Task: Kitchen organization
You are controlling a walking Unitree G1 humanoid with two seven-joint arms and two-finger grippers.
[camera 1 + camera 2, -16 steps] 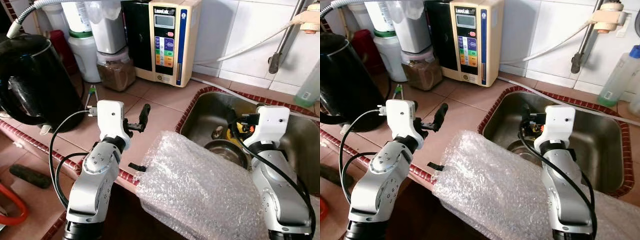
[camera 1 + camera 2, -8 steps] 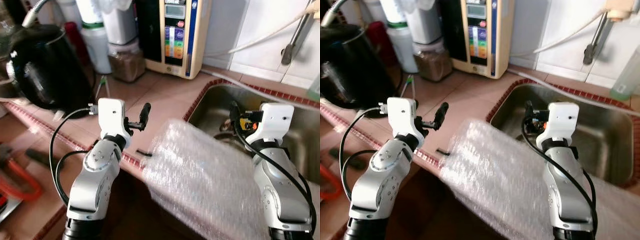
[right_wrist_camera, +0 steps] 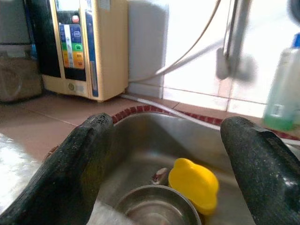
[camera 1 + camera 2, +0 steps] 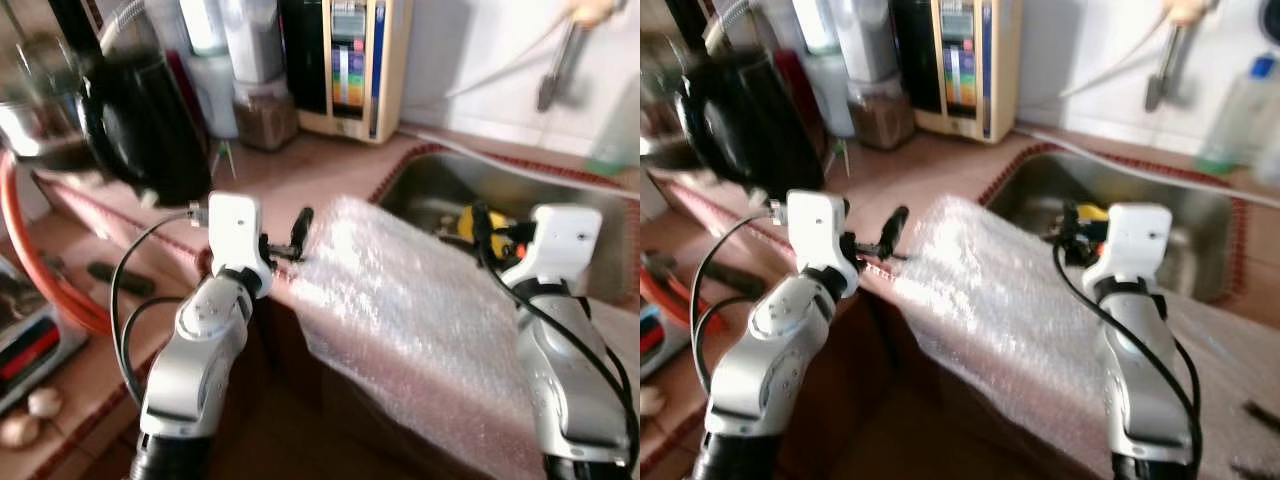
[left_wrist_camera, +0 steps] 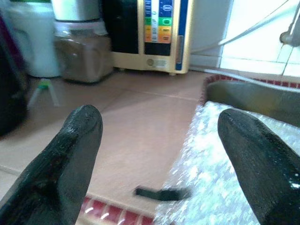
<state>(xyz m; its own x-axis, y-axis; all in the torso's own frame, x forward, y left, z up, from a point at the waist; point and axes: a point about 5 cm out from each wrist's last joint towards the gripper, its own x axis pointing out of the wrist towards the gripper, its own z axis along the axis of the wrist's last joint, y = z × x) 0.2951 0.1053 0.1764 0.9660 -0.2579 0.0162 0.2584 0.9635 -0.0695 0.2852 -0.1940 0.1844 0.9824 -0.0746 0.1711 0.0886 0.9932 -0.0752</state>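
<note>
Bubble wrap (image 4: 420, 300), draped over the worktop (image 5: 140, 117) edge beside the sink (image 3: 154, 136), half overhanging, liable to slide off if nudged. Left claw (image 4: 298, 232) and right claw (image 3: 164, 178) both spread open, empty; black kettle (image 4: 150, 125) near enough to catch a swinging elbow.

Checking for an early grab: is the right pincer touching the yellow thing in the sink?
Apart. The right wrist view shows the right pincer open, the yellow object lying beyond it in the sink.

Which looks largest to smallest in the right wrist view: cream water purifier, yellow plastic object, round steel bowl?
1. cream water purifier
2. round steel bowl, partly cut off, so its rank over the next is unsure
3. yellow plastic object
</note>
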